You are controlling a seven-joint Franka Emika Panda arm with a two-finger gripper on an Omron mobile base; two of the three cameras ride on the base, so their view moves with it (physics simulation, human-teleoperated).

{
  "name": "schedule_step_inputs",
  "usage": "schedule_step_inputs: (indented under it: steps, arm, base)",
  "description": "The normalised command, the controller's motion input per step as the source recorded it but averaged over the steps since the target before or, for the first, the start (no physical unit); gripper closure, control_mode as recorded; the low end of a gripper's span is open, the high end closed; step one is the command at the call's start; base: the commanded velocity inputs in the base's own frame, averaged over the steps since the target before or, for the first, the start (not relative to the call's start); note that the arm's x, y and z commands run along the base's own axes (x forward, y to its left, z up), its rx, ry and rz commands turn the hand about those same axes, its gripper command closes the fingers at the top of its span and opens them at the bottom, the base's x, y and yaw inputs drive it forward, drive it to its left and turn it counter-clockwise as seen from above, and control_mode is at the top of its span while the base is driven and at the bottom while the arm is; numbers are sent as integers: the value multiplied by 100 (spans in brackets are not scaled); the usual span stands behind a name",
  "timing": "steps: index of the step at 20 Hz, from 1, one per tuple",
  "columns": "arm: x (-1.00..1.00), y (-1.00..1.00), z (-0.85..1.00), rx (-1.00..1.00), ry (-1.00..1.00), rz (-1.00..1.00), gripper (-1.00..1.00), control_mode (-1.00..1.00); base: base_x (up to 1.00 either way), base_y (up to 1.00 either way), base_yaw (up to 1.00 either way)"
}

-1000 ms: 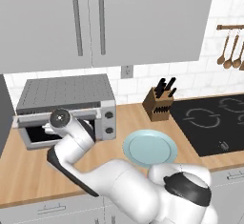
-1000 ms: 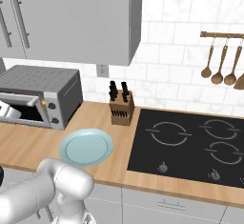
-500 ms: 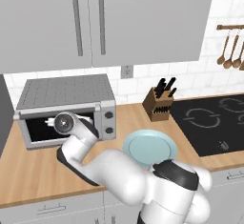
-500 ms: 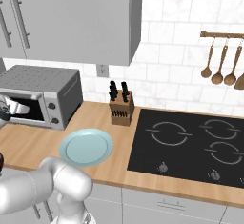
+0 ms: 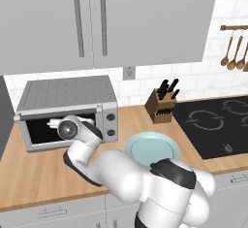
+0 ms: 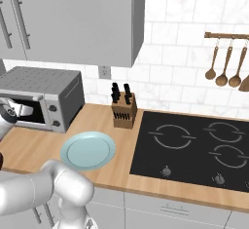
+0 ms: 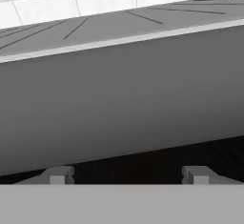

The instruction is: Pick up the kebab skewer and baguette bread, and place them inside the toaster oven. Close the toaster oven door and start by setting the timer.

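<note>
Since a second ago the arm has swung its wrist up from in front of the oven mouth and pushed the hand [image 7: 128,175] into the cavity, and the door still shows, raised open above the mouth; the two finger tips [image 7: 57,175] stand well apart at the bottom of the hand view, spread, with nothing visibly pinched between them, though the gap there is too dark to be sure; ahead of them runs a grey inner wall of the toaster oven [image 5: 68,96], with white tiles above it; from the left base view the wrist sits right in the oven opening, at the back left of the bench [image 5: 29,173]; the oven is likewise at the left edge in the right base view [image 6: 44,84]; I cannot make out the kebab skewer or the baguette bread, so they may be hidden inside; the pale blue plate [image 5: 152,149] near the bench's front edge lies bare; judging by this, loading is ending; next calls for drawing the hand straight back clear, then shutting the door and turning the timer knob on the right-hand panel [image 5: 110,125].
</note>
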Motion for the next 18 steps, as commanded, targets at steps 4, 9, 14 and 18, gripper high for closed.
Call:
schedule_step_inputs:
  steps: [4,9,14,18]
  arm:
    - [1,-1,35,0,-5,0,-100,-100]
    - [-28,0,13,0,-2,0,-100,-100]
    - [-80,0,7,0,0,0,-100,-100]
    - [-52,-2,9,0,0,0,-100,-100]
  base:
    - [0,0,0]
    - [0,0,0]
    - [0,0,0]
    - [0,0,0]
